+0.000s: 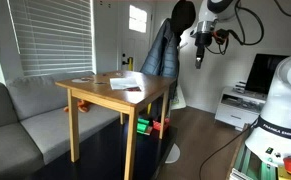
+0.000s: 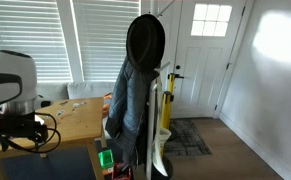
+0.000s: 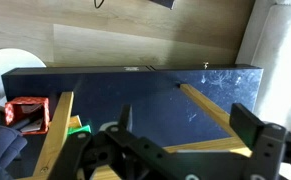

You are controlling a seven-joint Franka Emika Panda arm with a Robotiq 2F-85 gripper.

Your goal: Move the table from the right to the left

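The table (image 1: pixel 113 90) is tall and light-brown, with a square top, four straight legs and papers on top. It stands in front of the sofa in both exterior views (image 2: pixel 70 120). My gripper (image 1: pixel 198 60) hangs high in the air beside the table, just off the edge facing my base and not touching it. In the wrist view the gripper (image 3: pixel 190 125) is open and empty. Two wooden table legs (image 3: pixel 213 108) run down to a dark platform below the fingers.
A grey sofa (image 1: pixel 25 105) sits behind the table. A coat stand with a dark jacket and hat (image 1: pixel 165 50) is close to the gripper. A low white cabinet (image 1: pixel 240 105) and the robot base (image 1: pixel 280 110) stand nearby. Red and green items (image 1: pixel 148 126) lie under the table.
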